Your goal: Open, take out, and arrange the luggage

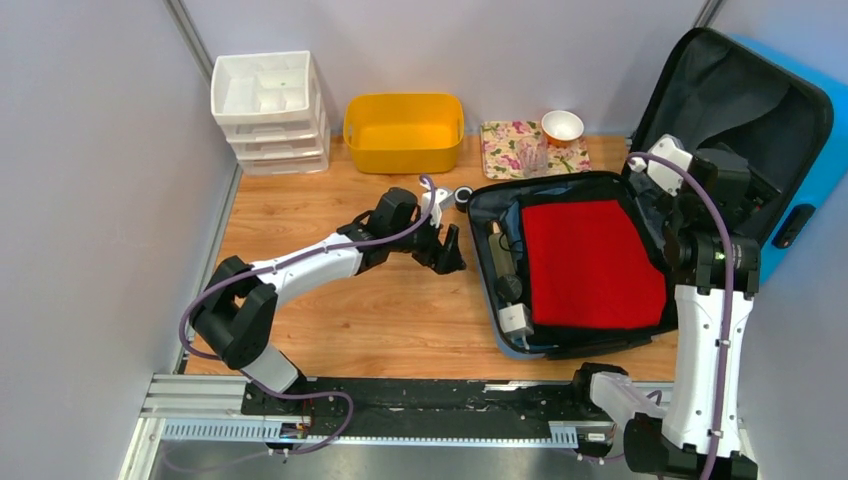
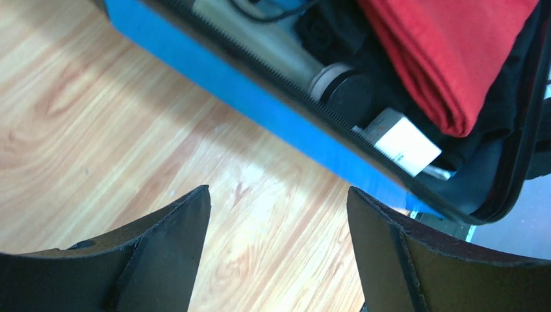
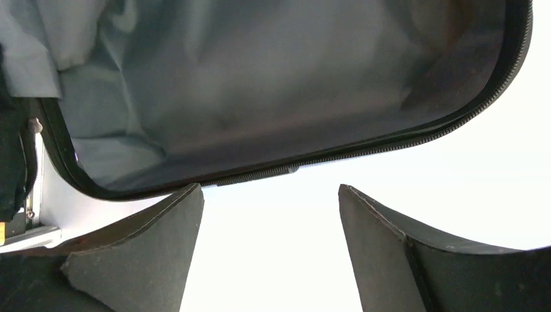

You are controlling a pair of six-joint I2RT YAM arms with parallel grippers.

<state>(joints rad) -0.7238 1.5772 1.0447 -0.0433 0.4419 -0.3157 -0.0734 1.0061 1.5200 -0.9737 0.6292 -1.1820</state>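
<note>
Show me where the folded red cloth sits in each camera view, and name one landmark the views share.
Top external: the red cloth lies right of centre, in the base of the open luggage.
Left wrist: upper right corner, up and right of the white box.
Right wrist: not in it; only the lid's grey lining shows.
Shared landmark: the black zipper rim, seen in all three.

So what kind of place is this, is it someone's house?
Probably a robot practice booth, not a house: plain grey panel walls close in a light wooden table, two white robot arms are bolted to a metal rail, and an open glossy blue hard-shell suitcase waits there.
</note>
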